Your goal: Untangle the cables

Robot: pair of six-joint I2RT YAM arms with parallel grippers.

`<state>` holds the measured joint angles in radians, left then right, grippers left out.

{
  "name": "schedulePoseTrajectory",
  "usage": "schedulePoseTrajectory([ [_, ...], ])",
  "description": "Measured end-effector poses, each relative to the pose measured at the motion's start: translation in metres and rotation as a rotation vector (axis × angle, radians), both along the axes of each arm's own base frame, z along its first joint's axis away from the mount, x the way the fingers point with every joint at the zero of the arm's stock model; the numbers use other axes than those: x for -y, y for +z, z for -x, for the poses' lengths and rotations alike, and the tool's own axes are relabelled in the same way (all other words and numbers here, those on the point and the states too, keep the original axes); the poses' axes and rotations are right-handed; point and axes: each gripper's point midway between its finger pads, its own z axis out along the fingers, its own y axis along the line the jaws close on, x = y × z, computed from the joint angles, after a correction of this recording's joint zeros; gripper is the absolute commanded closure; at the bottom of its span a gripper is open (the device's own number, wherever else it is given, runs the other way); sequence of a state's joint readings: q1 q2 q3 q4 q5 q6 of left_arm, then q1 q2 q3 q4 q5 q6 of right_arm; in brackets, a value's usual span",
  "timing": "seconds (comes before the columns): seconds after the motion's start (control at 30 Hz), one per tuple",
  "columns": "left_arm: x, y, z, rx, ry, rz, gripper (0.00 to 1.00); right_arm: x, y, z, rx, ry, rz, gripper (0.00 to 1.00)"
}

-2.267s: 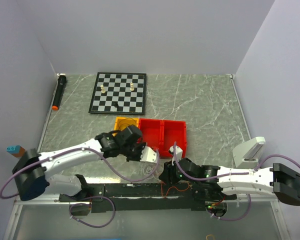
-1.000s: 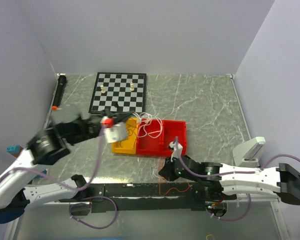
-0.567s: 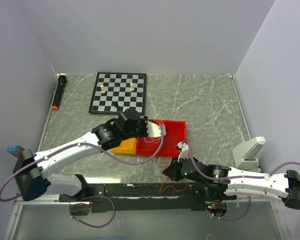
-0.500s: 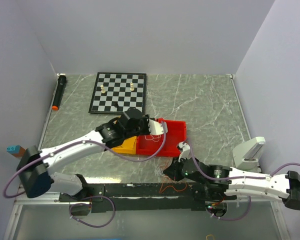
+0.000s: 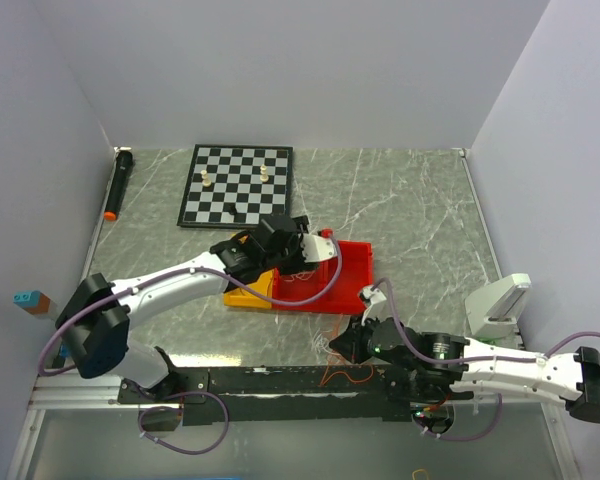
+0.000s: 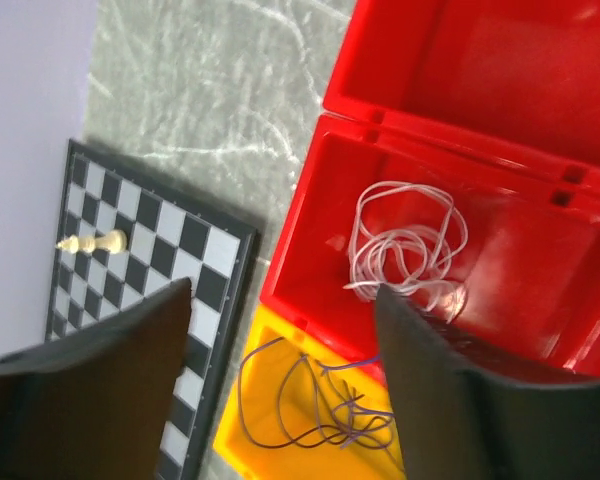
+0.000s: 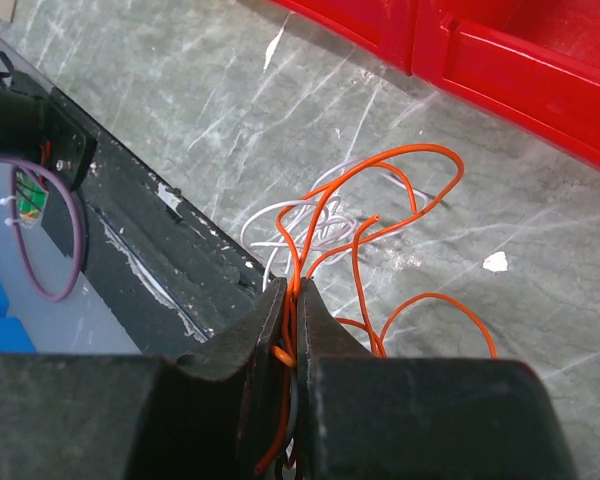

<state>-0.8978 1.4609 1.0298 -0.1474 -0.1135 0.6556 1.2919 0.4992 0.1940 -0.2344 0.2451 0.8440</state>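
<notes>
Thin glossy cables in smooth plastic bins, more tangled on the marble-look table point(image 7: 180, 90).
Left gripper point(image 6: 282, 300) is spread wide and empty above the coiled white cable point(image 6: 405, 245) in the red bin point(image 6: 500, 110) and the bluish cable point(image 6: 300, 400) looped in the yellow bin point(image 6: 242, 445). Right gripper point(image 7: 292, 300) is nearly closed, pinching the orange cable point(image 7: 380, 190); its loops cross a loose whitish cable point(image 7: 310, 225) on the table.

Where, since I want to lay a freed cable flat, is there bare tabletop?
Bare marble right of the chessboard, behind the red bins. Crowded: near edge, where the right fingers pinch the orange cable by a white cable.
</notes>
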Motion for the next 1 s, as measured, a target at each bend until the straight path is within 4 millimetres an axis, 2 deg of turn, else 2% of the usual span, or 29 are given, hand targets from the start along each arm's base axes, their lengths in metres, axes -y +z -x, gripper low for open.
schedulePoseTrajectory([
  [0.07,0.002,0.002,0.003,-0.022,-0.006,0.013,0.13,0.0,-0.001,0.0,0.0,0.001,0.007,0.89],
  [0.13,0.005,0.009,0.009,-0.052,-0.022,0.034,0.12,0.001,-0.003,0.0,0.0,0.002,0.015,0.89],
  [0.23,0.011,0.026,0.029,-0.119,-0.098,0.082,0.11,0.001,-0.006,0.0,-0.001,0.004,0.029,0.89],
  [0.3,0.013,0.034,0.054,-0.175,-0.193,0.105,0.11,0.001,-0.007,0.0,0.0,0.005,0.036,0.89],
  [0.4,0.01,0.035,0.108,-0.262,-0.384,0.098,0.12,0.001,-0.009,0.0,-0.002,0.005,0.041,0.89],
  [0.5,0.01,0.017,0.162,-0.349,-0.547,0.054,0.12,0.001,-0.008,0.0,-0.004,0.002,0.039,0.89],
  [0.6,0.009,-0.012,0.196,-0.459,-0.617,0.007,0.11,-0.001,-0.006,-0.001,-0.004,-0.001,0.025,0.89],
  [0.7,0.009,-0.04,0.211,-0.55,-0.606,-0.024,0.11,-0.004,-0.002,-0.002,0.001,-0.003,0.004,0.89],
  [0.8,0.014,-0.058,0.217,-0.589,-0.578,-0.026,0.05,-0.006,-0.001,-0.003,0.01,-0.002,0.001,0.89],
  [1.0,0.023,-0.082,0.202,-0.537,-0.492,-0.013,0.04,-0.007,0.001,-0.004,0.036,0.019,0.019,0.89],
])
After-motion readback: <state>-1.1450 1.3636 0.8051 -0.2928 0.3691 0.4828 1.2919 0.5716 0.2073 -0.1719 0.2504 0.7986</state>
